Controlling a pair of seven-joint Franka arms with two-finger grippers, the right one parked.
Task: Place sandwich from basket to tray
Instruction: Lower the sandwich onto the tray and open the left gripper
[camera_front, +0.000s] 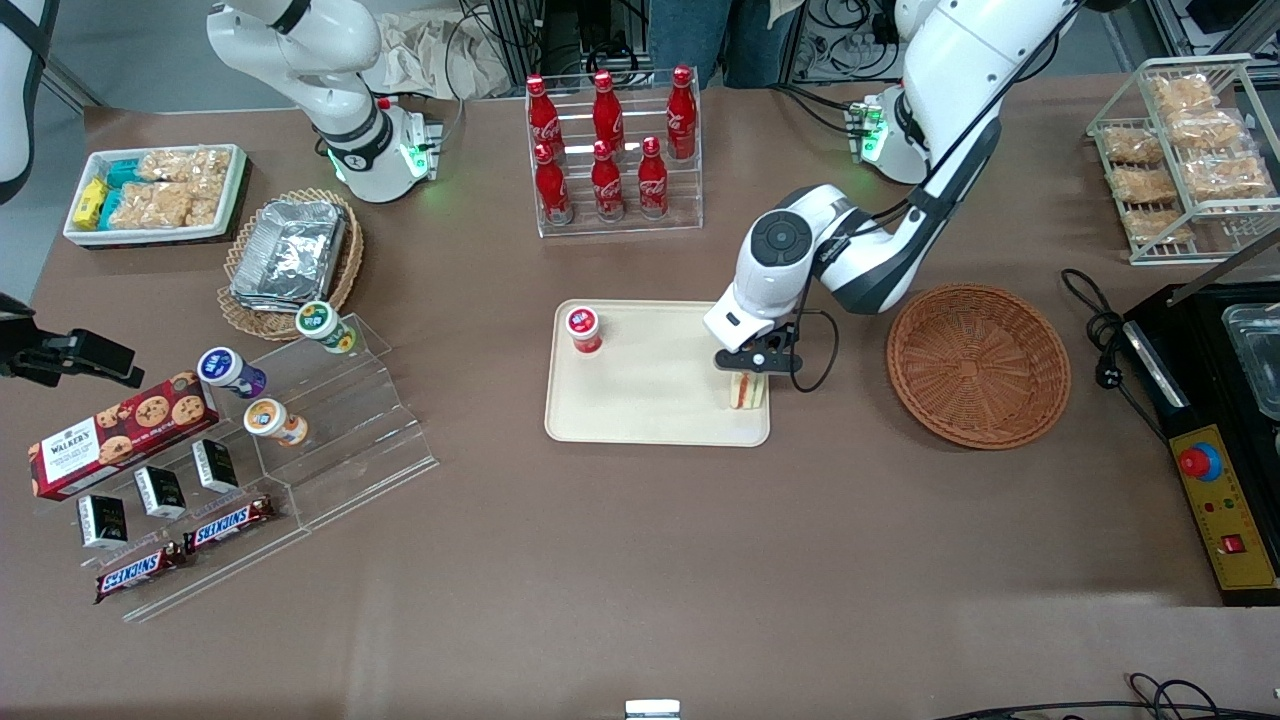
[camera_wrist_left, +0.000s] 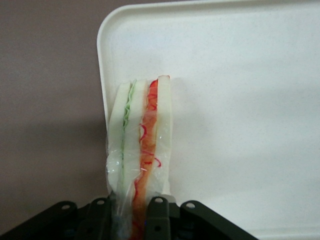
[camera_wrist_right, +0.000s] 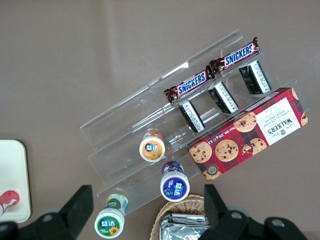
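Note:
The sandwich (camera_front: 746, 391) (camera_wrist_left: 142, 140) is a plastic-wrapped wedge of white bread with red and green filling. It stands on the cream tray (camera_front: 640, 410) (camera_wrist_left: 240, 100), close to the tray's edge nearest the basket. My left gripper (camera_front: 752, 372) (camera_wrist_left: 131, 220) is directly above it, shut on the sandwich, with a black finger (camera_wrist_left: 159, 217) pressed against each bread face. The round reddish-brown wicker basket (camera_front: 978, 364) sits beside the tray, toward the working arm's end of the table, with nothing in it.
A red-lidded cup (camera_front: 584, 329) stands on the tray's corner farthest from the basket. A rack of red cola bottles (camera_front: 612, 150) is farther from the camera. A clear stepped shelf with cups and snacks (camera_front: 260, 440) lies toward the parked arm's end. A black control box (camera_front: 1215, 470) flanks the basket.

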